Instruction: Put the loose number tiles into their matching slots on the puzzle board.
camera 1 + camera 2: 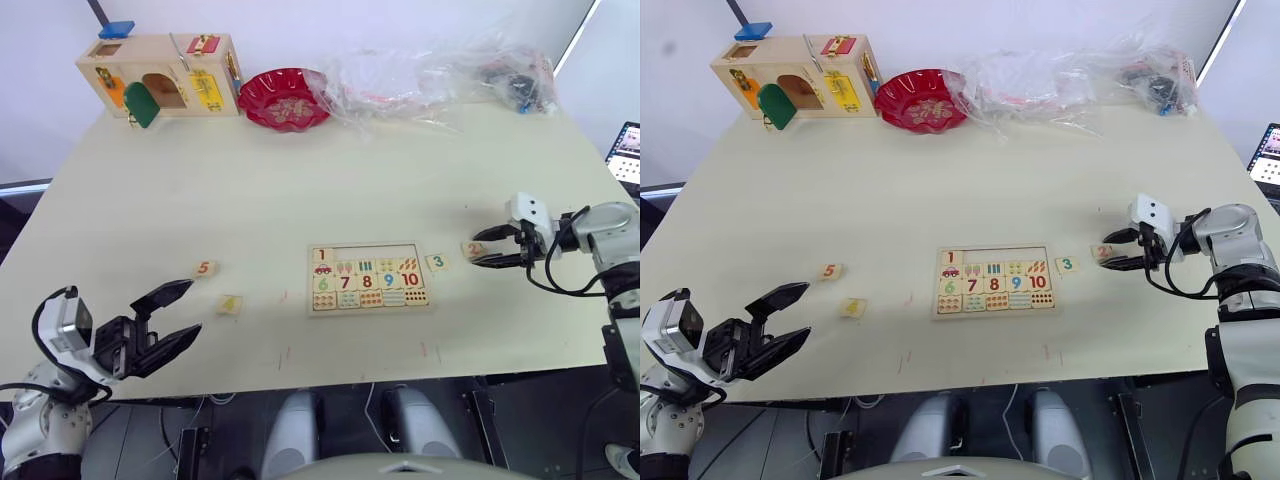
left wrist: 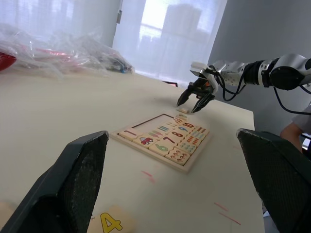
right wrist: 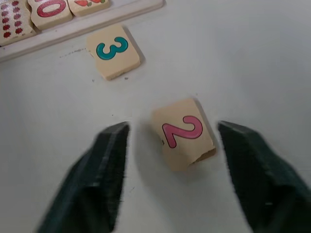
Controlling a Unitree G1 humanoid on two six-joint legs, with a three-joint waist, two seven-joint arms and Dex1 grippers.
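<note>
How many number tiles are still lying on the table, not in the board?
4: the pale-wood tiles 5 and 4 left of the wooden puzzle board, 3 beside its right edge, 2 between the right gripper's open fingers.

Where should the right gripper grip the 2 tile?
By its two opposite side edges, coming down from above: the 2 tile lies flat on the table between the open fingers of the right gripper, clear of the 3 tile.

Tile 2 [image 3: 184, 133] flat beside tile 3 [image 3: 113, 50]
</note>
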